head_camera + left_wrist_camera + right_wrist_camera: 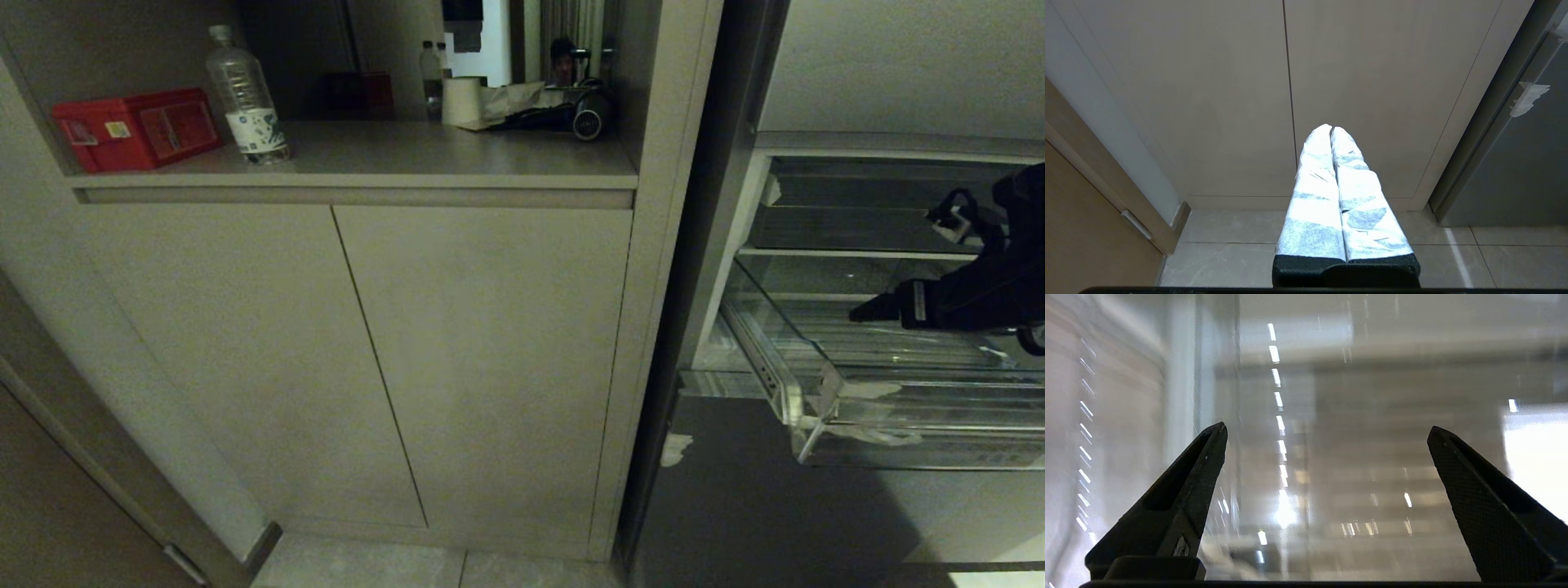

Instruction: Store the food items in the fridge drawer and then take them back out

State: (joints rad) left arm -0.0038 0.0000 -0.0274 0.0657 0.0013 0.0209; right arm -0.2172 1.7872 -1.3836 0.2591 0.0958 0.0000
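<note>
right gripper (1327, 433) jaws spread wide, nothing between them, reaching into the pulled-out fridge drawer (816, 392). ahead of the jaws only ridged clear floor and walls; food items not visible in any view, so bearing and long axis cannot be told. left gripper (1331, 130) clenched, empty, parked facing the cabinet doors (1208, 102), well apart from the drawer. right arm is the nearer; room inside looks shallow.
</note>
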